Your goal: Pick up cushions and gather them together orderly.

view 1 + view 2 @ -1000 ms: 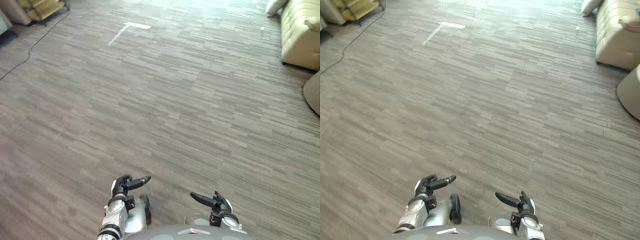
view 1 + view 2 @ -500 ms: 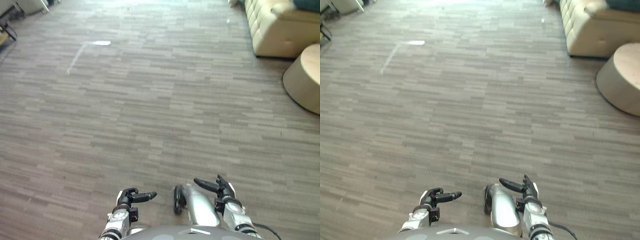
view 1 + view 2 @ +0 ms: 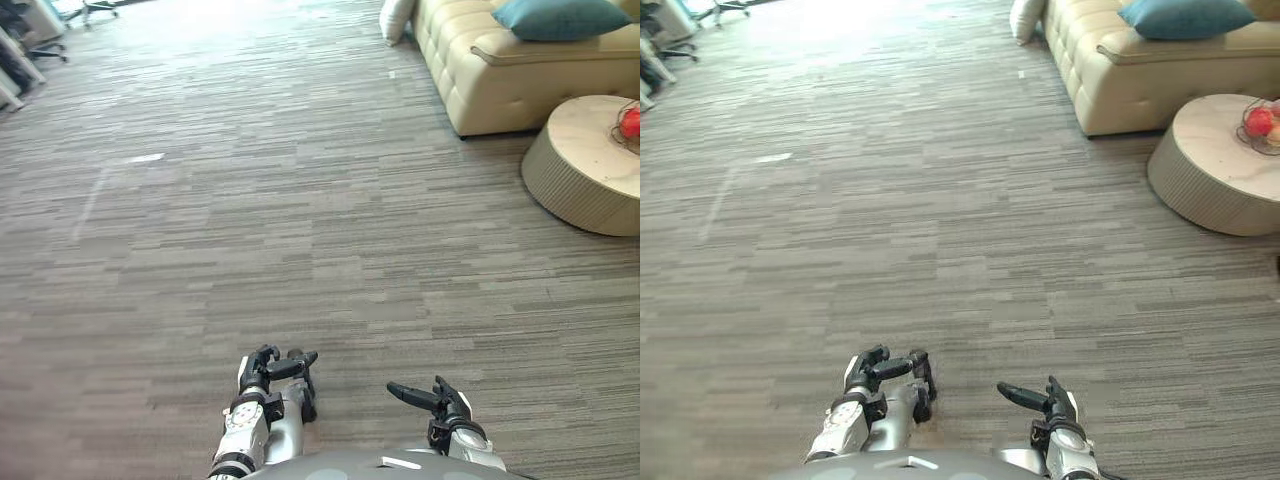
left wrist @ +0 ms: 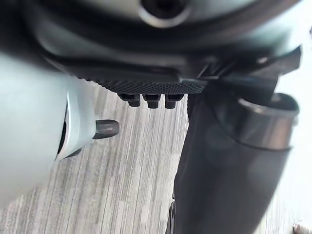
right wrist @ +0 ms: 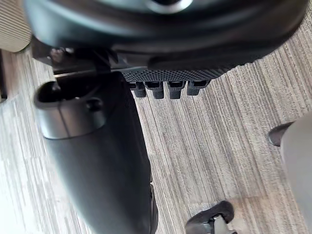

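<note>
- The teal cushion [image 3: 560,18] lies on the cream sofa [image 3: 500,85], far ahead on the right.
- The white cushion [image 3: 397,18] stands on the floor [image 3: 300,200], leaning against the sofa's end.
- A round low worktop [image 3: 580,175] near the sofa carries a wire bowl [image 3: 1262,122] with red round things in it.
- The left hand [image 3: 268,368] and right hand [image 3: 437,402] hang low over the floor, well apart from both cushions.
- The fingers of each hand are loosely open and hold nothing.
</note>
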### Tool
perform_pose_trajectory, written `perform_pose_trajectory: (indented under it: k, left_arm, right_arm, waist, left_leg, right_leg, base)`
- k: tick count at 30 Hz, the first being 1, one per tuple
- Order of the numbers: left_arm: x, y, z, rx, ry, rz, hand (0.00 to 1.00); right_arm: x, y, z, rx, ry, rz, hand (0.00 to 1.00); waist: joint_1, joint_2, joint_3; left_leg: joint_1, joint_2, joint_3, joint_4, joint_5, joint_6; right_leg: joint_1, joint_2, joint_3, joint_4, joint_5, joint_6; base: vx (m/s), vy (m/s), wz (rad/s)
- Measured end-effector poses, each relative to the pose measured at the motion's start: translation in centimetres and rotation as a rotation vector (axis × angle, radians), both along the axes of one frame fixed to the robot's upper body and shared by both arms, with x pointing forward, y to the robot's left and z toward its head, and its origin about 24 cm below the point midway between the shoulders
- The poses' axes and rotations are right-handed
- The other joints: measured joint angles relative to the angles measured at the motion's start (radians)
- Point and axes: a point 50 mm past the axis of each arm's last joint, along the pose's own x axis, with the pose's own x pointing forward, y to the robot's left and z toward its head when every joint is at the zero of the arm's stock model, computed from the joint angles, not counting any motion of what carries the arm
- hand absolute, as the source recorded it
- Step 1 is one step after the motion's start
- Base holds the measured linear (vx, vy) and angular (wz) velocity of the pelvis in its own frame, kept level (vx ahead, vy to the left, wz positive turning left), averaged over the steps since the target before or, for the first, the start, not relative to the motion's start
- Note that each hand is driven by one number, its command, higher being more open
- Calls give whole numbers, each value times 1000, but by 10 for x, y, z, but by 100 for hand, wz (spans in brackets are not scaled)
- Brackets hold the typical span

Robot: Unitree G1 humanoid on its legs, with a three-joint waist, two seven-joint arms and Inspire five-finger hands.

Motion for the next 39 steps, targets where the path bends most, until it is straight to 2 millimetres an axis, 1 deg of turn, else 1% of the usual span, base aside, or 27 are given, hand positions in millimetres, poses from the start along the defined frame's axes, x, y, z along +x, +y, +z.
perform_pose_trajectory:
  k: [3, 4, 5, 7, 8, 9, 12, 14, 15, 16, 18, 19, 20, 23, 24, 25, 26, 27, 28, 29, 30, 32, 34, 35, 36, 38, 39]
  left_arm:
    - [-10, 1, -4, 6, 32, 6, 100]
    - [-18, 3, -7, 17, 61, -17, 100]
    - [-19, 4, -7, 18, 66, -21, 100]
    - [-22, 10, -7, 34, 78, -29, 100]
    - [-25, 7, -10, 31, 98, -48, 100]
    - [-20, 0, -9, 19, 88, -68, 100]
    - [-16, -6, -7, -8, 64, -79, 100]
    - [-13, -13, -6, -30, 42, -62, 100]
    - [-9, -20, -4, -57, 16, -35, 100]
    - [-7, -23, -2, -70, -3, -18, 100]
    - [-4, -21, 0, -75, -25, 14, 100]
    - [-2, -18, 2, -71, -40, 32, 100]
    - [-1, -17, 3, -69, -51, 36, 100]
    - [3, -18, 5, -71, -73, 40, 100]
    - [4, -18, 6, -72, -76, 38, 100]
    - [7, -19, 7, -74, -82, 35, 100]
    - [7, -19, 7, -76, -83, 35, 100]
    - [7, -20, 6, -77, -80, 31, 100]
    - [7, -19, 6, -71, -81, 26, 100]
    - [8, -16, 6, -62, -74, 22, 100]
    - [8, -13, 5, -53, -65, 15, 100]
    - [8, -12, 4, -38, -52, -20, 100]
    - [6, -9, 3, -28, -35, -23, 100]
    - [3, -4, 1, -15, -16, -23, 100]
    - [-4, -1, -2, -3, 20, -33, 100]
    - [-10, 5, -5, 18, 49, -47, 100]
    - [-20, 13, -8, 37, 92, -43, 100]
  right_arm:
    - [10, -4, 7, -18, -61, 3, 100]
    - [22, -5, 12, -27, -106, 13, 100]
    - [23, -4, 12, -27, -108, 15, 100]
    - [20, -1, 11, -21, -100, 17, 100]
    - [20, -5, 11, -29, -91, 19, 100]
    - [23, -11, 12, -53, -84, 27, 100]
    - [12, -12, 7, -46, -44, -3, 100]
    - [-5, -14, 2, -45, 0, -15, 100]
    - [-12, -15, 1, -49, 16, -16, 100]
    - [-14, -18, 2, -58, 20, -14, 100]
    - [-16, -17, 1, -58, 31, -9, 100]
    - [-18, -15, 0, -54, 40, 0, 100]
    - [-19, -14, -1, -50, 46, -2, 100]
    - [-17, -14, -1, -49, 43, -7, 100]
    - [-17, -13, -1, -49, 45, -9, 100]
    - [-18, -13, -2, -48, 49, -12, 100]
    - [-18, -13, -2, -48, 49, -13, 100]
    - [-19, -14, -2, -49, 53, -16, 100]
    - [-22, -13, -4, -46, 68, -18, 100]
    - [-25, -9, -5, -36, 77, -21, 100]
    - [-28, -6, -6, -28, 83, -25, 100]
    - [-38, -5, -10, -19, 116, -28, 100]
    - [-44, -5, -12, -10, 146, -39, 100]
    - [-45, -3, -13, -6, 152, -40, 100]
    - [-42, -6, -12, -9, 131, -45, 100]
    - [-31, -8, -9, -24, 100, -25, 100]
    - [-24, -13, -6, -44, 76, 7, 100]
  waist:
    - [-6, 40, 5]
    - [-19, 56, 18]
    - [-22, 53, 18]
    - [-30, 19, 9]
    - [-32, 38, 14]
    - [-25, 56, 12]
    - [-34, 48, 14]
    - [-36, 47, 7]
    - [-37, 61, 2]
    - [-35, 74, 0]
    - [-30, 77, 4]
    - [-28, 67, 6]
    - [-24, 62, 4]
    - [-11, 63, 6]
    - [-6, 61, 7]
    - [1, 56, 9]
    - [1, 57, 10]
    - [1, 61, 10]
    - [9, 54, 8]
    - [9, 49, -9]
    - [6, 25, -15]
    - [4, 6, -38]
    - [1, -13, -46]
    - [-1, -23, -42]
    - [-15, -18, -40]
    - [-23, -9, -35]
    - [-28, 21, -28]
  left_leg:
    - [148, 37, -1, -97, -25, -23]
    - [247, 79, 4, -152, -24, -28]
    - [260, 84, 5, -158, -24, -28]
    - [330, 82, 1, -206, -41, -58]
    - [379, 115, -9, -232, -62, -83]
    - [371, 110, -51, -247, -63, -84]
    - [367, 79, -47, -206, 15, -100]
    - [317, 119, -82, -19, 27, -143]
    - [173, 182, -127, 299, 70, -251]
    - [78, 234, -127, 520, 82, -272]
    - [-10, 298, -84, 715, 73, -255]
    - [-65, 321, -34, 752, 48, -210]
    - [-121, 319, 29, 672, 18, -168]
    - [-179, 266, 87, 285, -3, -131]
    - [-180, 245, 84, 174, 9, -129]
    - [-181, 200, 55, -42, 74, -130]
    - [-184, 188, 53, -118, 114, -124]
    - [-185, 182, 57, -157, 140, -112]
    - [-180, 180, 60, -139, 234, -70]
    - [-185, 166, 68, -97, 277, -33]
    - [-191, 148, 71, -54, 225, -31]
    - [-213, 105, 60, 29, 145, -7]
    - [-182, 55, 55, 52, 68, 9]
    - [-123, 20, 54, 30, 31, 18]
    - [-41, -1, 48, -9, 4, 25]
    - [37, -2, 48, -54, -7, 22]
    - [157, 8, 47, -152, -5, 16]
  right_leg:
    - [-153, -3, -84, -15, -94, -30]
    - [-267, 10, -148, -199, -140, -44]
    - [-281, 10, -155, -251, -138, -41]
    - [-312, 11, -163, -620, -26, -3]
    - [-288, 34, -192, -620, 40, -104]
    - [-290, 51, -190, -608, 8, -113]
    - [-259, 41, -193, -532, -81, -147]
    - [-179, 46, -217, -558, -153, -133]
    - [-115, 69, -241, -612, -162, -128]
    - [-65, 96, -254, -659, -163, -126]
    - [28, 131, -258, -727, -166, -125]
    - [108, 141, -256, -791, -167, -125]
    - [172, 140, -253, -855, -151, -118]
    - [259, 130, -238, -951, -136, -96]
    - [274, 125, -231, -966, -137, -87]
    - [307, 109, -213, -993, -146, -63]
    - [325, 104, -203, -1003, -155, -46]
    - [346, 103, -194, -1014, -166, -29]
    - [375, 89, -173, -1018, -186, -3]
    - [392, 64, -153, -1013, -196, 14]
    - [390, 34, -144, -991, -193, 19]
    - [334, -22, -114, -848, -192, 21]
    - [237, -81, -98, -572, -147, 56]
    - [157, -126, -83, -357, -7, 41]
    - [83, -156, -78, -178, 29, 36]
    - [25, -148, -87, -90, -35, 14]
    - [-64, -97, -133, -89, -129, -20]
  base:
    - [676, -25, -6]
    - [649, -155, 10]
    - [919, -265, 30]
    - [555, -221, 39]
    - [549, -203, 11]
    - [524, -191, 2]
    - [503, -183, 13]
    - [302, -166, 44]
    - [335, -180, 45]
    - [461, -211, 30]
    - [312, -75, -1]
    - [287, -40, -11]
    - [352, -28, -15]
    - [330, 37, -21]
    - [416, 142, -32]
    - [430, 162, -37]
    - [538, 233, -40]
    - [387, 187, -42]
    - [640, 315, -49]
    - [552, 265, -40]
    - [549, 265, -13]
    - [479, 263, 32]
    - [647, 362, 42]
    - [661, 323, 26]
    - [559, 240, 12]
    - [558, 160, -6]
    - [661, 105, -1]
